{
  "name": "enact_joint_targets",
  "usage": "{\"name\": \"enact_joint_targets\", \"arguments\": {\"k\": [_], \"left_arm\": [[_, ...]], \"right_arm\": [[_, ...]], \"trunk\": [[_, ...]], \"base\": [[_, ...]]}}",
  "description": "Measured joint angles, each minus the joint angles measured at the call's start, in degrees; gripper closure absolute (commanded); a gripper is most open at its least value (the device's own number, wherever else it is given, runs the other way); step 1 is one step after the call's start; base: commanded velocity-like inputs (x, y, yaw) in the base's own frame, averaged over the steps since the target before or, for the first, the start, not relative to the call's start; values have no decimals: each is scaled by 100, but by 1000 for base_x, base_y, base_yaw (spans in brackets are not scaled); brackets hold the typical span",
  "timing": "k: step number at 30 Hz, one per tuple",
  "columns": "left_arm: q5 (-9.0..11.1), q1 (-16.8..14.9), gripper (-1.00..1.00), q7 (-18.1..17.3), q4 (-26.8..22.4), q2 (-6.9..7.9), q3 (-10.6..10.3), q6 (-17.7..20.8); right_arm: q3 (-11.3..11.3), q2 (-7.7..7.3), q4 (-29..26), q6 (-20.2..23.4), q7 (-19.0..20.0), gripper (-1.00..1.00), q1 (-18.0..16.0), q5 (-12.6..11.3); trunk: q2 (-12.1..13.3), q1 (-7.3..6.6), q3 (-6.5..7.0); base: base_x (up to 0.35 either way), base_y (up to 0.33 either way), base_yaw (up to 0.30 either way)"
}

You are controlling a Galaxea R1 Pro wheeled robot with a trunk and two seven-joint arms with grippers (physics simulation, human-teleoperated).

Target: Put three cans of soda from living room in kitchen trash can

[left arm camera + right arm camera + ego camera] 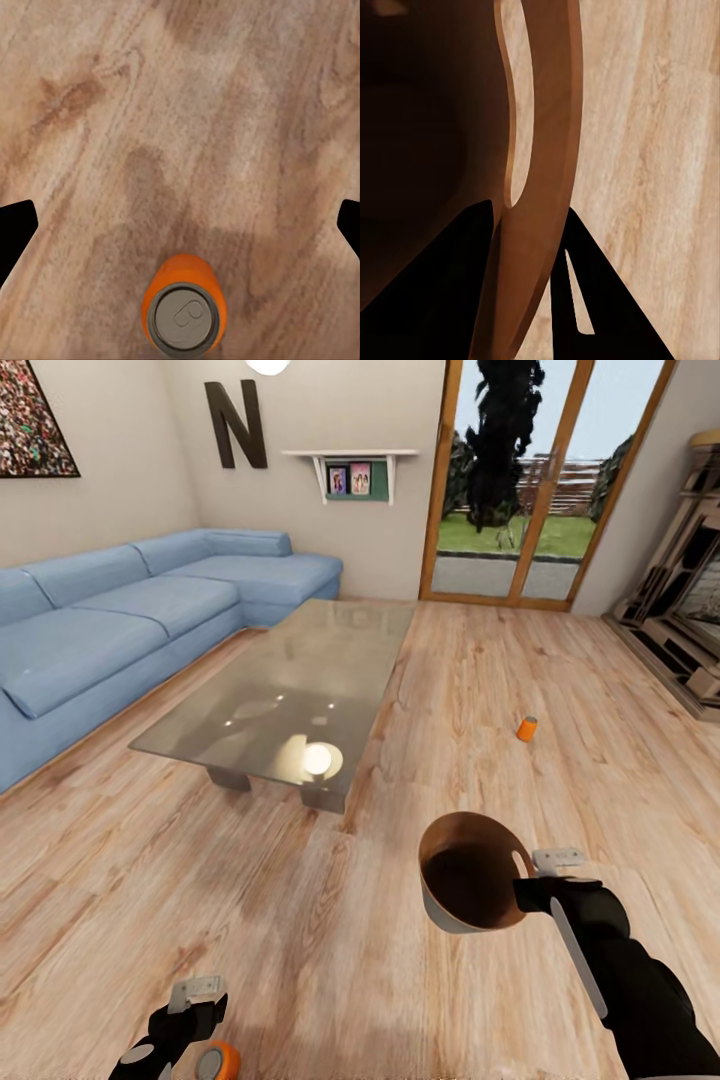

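Stood upright directly below the open, empty left gripper (pixel 197 1000) — orange can (pixel 183 310); right gripper (pixel 530 882) clamped on bin rim (pixel 544 135).

Your head camera looks forward and down from standing height over the plank floor (pixel 300 920), sofa (pixel 120 630) at 10 o'clock, glass doors (pixel 530 480) at 1 o'clock, both arms at the lower edge. Your left wrist camera faces straight down, close over the floor and an orange can (pixel 182 311); the head view shares that can (pixel 215 1060). Your right wrist camera sits very close against the bin rim (pixel 540 187); the head view shares the bin (pixel 470 880).
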Motion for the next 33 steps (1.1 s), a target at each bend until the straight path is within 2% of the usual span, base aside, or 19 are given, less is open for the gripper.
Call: {"name": "enact_joint_targets", "arguments": {"k": [33], "left_arm": [[0,0,-100,0,9,-9,0,-2]], "right_arm": [[-11,0,-476,25,3,100,1,-12]], "trunk": [[0,0,-304]], "base": [[0,0,0]]}}
